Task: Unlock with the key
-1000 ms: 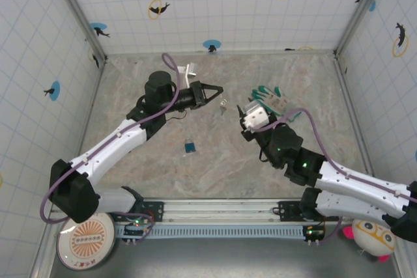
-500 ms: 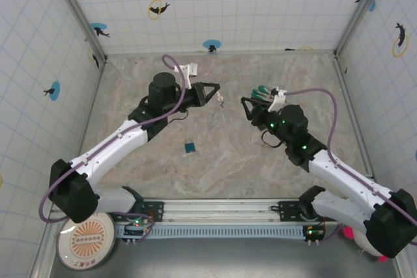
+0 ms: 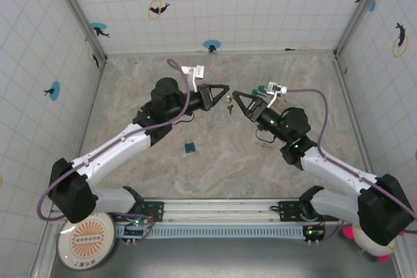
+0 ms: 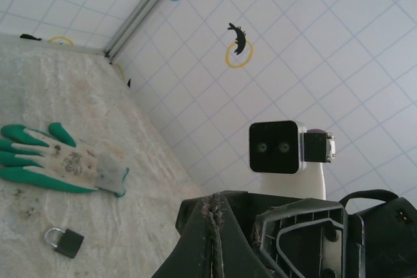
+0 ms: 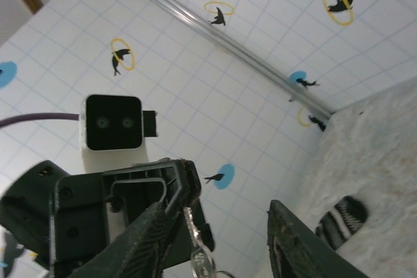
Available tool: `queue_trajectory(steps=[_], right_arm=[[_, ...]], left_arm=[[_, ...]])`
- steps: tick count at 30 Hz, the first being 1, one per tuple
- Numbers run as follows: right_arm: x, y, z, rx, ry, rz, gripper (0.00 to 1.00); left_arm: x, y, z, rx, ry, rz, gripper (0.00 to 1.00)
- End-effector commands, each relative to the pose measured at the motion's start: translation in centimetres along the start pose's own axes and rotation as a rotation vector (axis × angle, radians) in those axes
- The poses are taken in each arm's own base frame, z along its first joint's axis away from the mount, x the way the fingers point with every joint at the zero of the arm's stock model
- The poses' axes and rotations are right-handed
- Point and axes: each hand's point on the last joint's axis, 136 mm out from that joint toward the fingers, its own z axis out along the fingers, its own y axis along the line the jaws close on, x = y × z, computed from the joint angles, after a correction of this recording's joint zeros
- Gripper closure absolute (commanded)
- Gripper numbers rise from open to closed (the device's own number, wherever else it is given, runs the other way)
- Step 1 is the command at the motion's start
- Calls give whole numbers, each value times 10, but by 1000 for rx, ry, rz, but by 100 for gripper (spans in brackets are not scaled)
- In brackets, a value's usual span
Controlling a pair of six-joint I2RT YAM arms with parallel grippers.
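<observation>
Tiled dolphin walls (image 3: pixel 215 4), marbled floor (image 3: pixel 221 161)

From above, the key (image 3: pixel 229 104) is a small shape below the left pincer (image 3: pixel 225 88). In the right wrist view its lower end runs off the bottom edge. The glove (image 3: pixel 260 88), toward the table's far edge, lies mostly behind the right pincer (image 3: pixel 240 101). A dark striped shape (image 5: pixel 344 216) beside that pincer's finger is blurred.
</observation>
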Motion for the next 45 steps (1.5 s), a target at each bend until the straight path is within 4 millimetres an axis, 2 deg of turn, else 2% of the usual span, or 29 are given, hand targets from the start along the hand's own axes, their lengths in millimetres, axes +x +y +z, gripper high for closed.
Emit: queue_trajectory(steps=[1, 10, 15, 20, 24, 26, 29, 34, 37, 42, 45], right_arm=[[-3, 24, 0, -105, -4, 0, 63], [10, 32, 6, -135, 59, -5, 63], [14, 36, 9, -149, 81, -14, 74], [15, 36, 11, -147, 86, -19, 91], [15, 31, 11, -121, 90, -36, 98], [15, 30, 10, -108, 96, -53, 99], [15, 28, 7, -83, 114, -84, 100], [17, 29, 1, -59, 174, -124, 100], [23, 34, 1, -74, 229, -130, 100], [31, 41, 2, -94, 304, -135, 100], [35, 41, 3, -94, 344, -131, 100]], left_arm=[[-10, -23, -7, 77, -40, 22, 100], [-15, -29, -8, 99, -65, 19, 100], [-16, -29, -8, 96, -69, 21, 100], [-17, -30, -10, 99, -75, 25, 100], [-16, -31, -11, 100, -72, 22, 100], [-15, -29, -12, 89, -66, 15, 82], [-12, -27, -16, 88, -46, 17, 65], [-9, -28, -25, 140, 6, -1, 55], [0, -32, -25, 185, 74, -1, 48], [14, -34, -23, 211, 167, 6, 47], [19, -36, -25, 222, 191, 10, 54]])
